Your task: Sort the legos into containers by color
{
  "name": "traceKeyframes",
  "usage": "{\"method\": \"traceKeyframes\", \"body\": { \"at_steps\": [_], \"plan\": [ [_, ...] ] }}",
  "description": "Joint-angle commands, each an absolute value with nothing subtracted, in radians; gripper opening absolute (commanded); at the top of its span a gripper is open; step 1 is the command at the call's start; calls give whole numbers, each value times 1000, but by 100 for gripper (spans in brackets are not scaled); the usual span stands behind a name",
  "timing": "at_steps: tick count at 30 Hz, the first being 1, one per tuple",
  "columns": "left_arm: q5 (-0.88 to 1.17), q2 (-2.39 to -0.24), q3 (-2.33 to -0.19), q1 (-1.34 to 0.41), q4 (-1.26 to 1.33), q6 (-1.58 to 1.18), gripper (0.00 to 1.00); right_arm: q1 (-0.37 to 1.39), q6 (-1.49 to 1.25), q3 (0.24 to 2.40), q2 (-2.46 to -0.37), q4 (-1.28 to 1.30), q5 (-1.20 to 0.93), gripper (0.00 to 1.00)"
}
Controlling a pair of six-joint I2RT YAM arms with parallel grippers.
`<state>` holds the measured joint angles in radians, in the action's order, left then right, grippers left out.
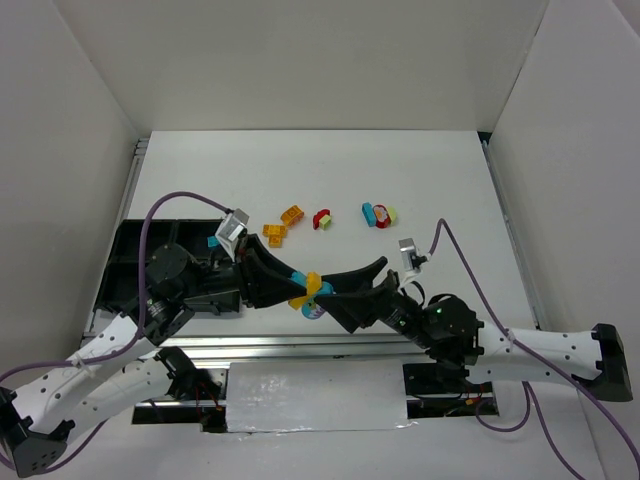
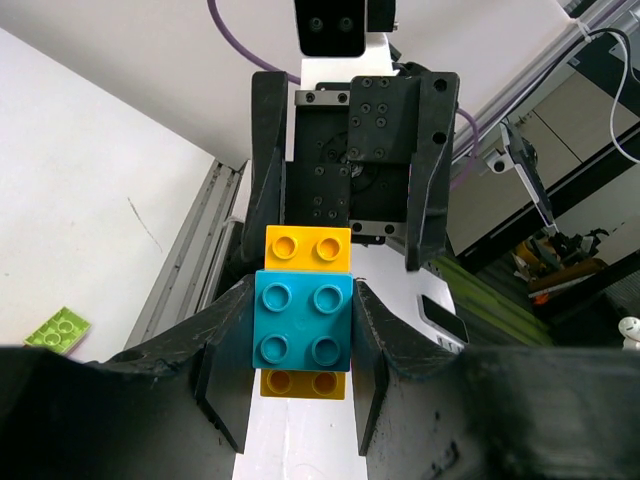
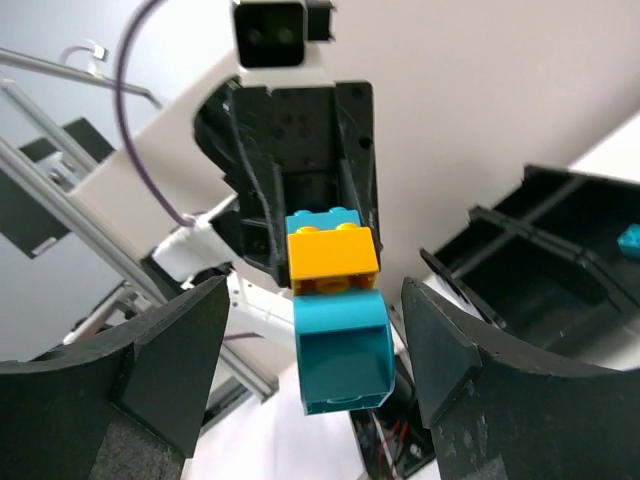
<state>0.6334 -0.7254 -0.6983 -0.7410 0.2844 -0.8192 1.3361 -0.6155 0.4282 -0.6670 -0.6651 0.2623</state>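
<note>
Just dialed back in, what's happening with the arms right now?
The left gripper clamps a cyan-and-orange stack of plastic bricks in mid-air near the table's front edge. The right gripper faces it, jaws open either side of the stack, not touching. Several loose bricks lie on the white table; the black compartment tray sits at left.

Cyan-and-orange lego stack (image 1: 310, 290) aloft; other legos loose on the surface.
Pinched between the left fingers (image 2: 225, 350): big cyan brick (image 2: 303, 320) pressed onto an orange-yellow brick (image 2: 308, 245). Farther back, scattered: orange bricks (image 1: 291, 214), a red piece (image 1: 322, 219), a cyan-red-lime cluster (image 1: 378, 214). Black tray (image 1: 130, 262) at left, with a small cyan brick (image 3: 630, 240) in one compartment.
</note>
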Motion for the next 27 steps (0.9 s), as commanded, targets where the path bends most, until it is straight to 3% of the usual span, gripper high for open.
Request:
{"method": "traceKeyframes", "body": {
  "at_steps": [1, 16, 20, 27],
  "plan": [
    [649, -706, -699, -746, 354, -836, 0, 1333, -571, 399, -632, -807, 256, 76],
    [667, -716, -695, -746, 423, -862, 0, 1333, -571, 419, -726, -860, 270, 68],
    [669, -712, -692, -746, 423, -862, 0, 1333, -572, 396, -727, -928, 268, 57],
    [672, -716, -680, -746, 440, -873, 0, 1333, -555, 377, -744, -1019, 221, 57]
  ]
}}
